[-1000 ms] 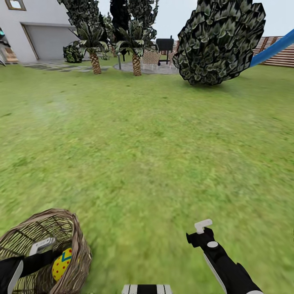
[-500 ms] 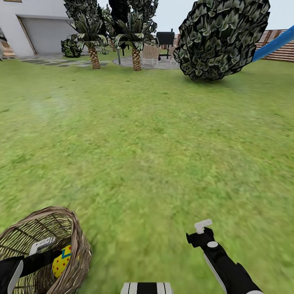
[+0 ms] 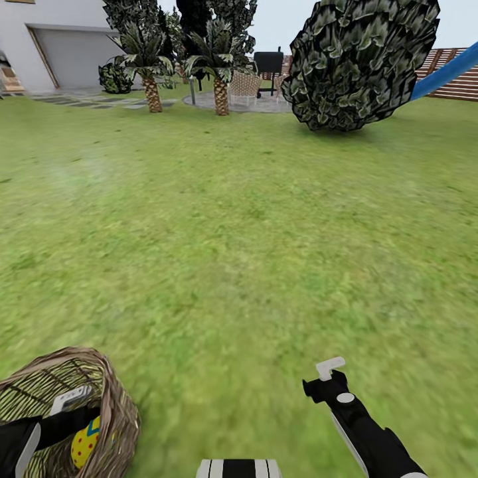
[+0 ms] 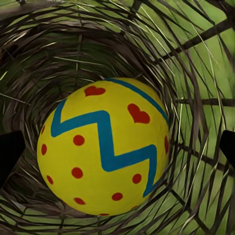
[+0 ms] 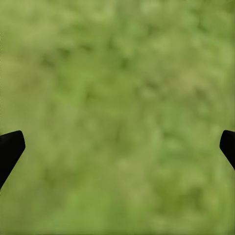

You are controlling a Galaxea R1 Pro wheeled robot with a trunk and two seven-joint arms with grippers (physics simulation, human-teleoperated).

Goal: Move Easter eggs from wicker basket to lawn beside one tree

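On the lawn point(image 3: 252, 232), the open left gripper point(image 4: 117, 147) flanks an egg point(image 4: 104, 147) inside the basket point(image 3: 116, 392) (smooth, rigid, likely slippery): grip its widest middle.

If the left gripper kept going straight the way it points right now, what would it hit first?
Most likely the Easter egg: in the left wrist view it sits dead ahead between the spread fingertips of the left gripper, inside the wicker basket. How far off it is cannot be told.
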